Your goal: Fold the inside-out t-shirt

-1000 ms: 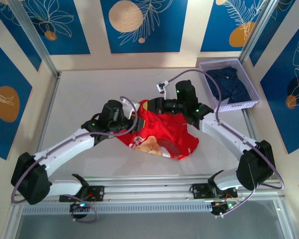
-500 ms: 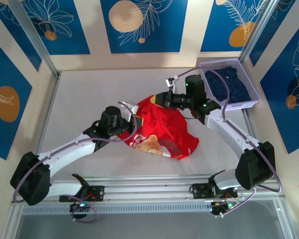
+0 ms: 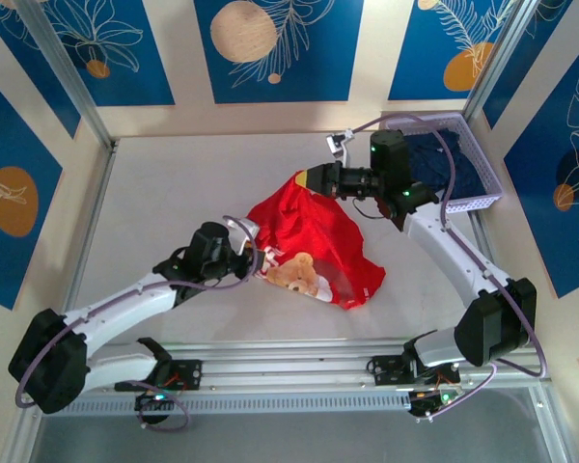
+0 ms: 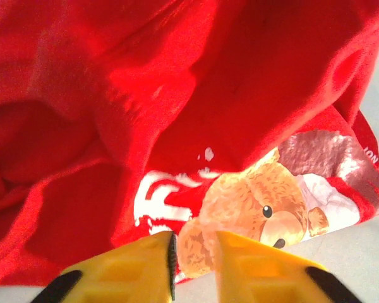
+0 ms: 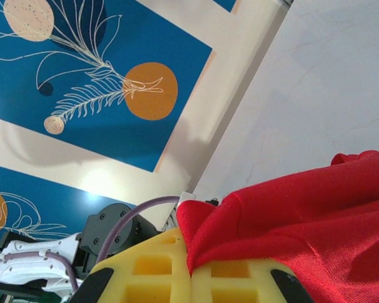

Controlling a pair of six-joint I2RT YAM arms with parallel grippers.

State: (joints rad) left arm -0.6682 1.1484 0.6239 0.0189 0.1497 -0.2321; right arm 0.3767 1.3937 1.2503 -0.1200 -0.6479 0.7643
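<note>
The inside-out t-shirt (image 3: 314,236) is bright red and lies bunched at mid-table, its tan bear print (image 3: 297,275) with white lettering showing at the near edge. My right gripper (image 3: 305,179) is shut on a red corner of it, holding that corner up above the table at the back. In the right wrist view the cloth (image 5: 316,214) is pinched between the closed yellow fingers (image 5: 189,252). My left gripper (image 3: 255,262) sits low at the shirt's near-left edge. Its fingers (image 4: 194,252) stand slightly apart, with the bear print (image 4: 265,202) just beyond the tips.
A lavender basket (image 3: 484,200) holding dark navy clothing (image 3: 444,159) stands at the back right, close behind the right wrist. Blue patterned wall panels ring the table. A metal rail (image 3: 289,376) runs along the near edge by the arm bases.
The right gripper has moved back and to the right, lifting the shirt's corner and stretching the cloth. The left gripper has slid toward the near edge onto the print, its fingers closing and parting again.
</note>
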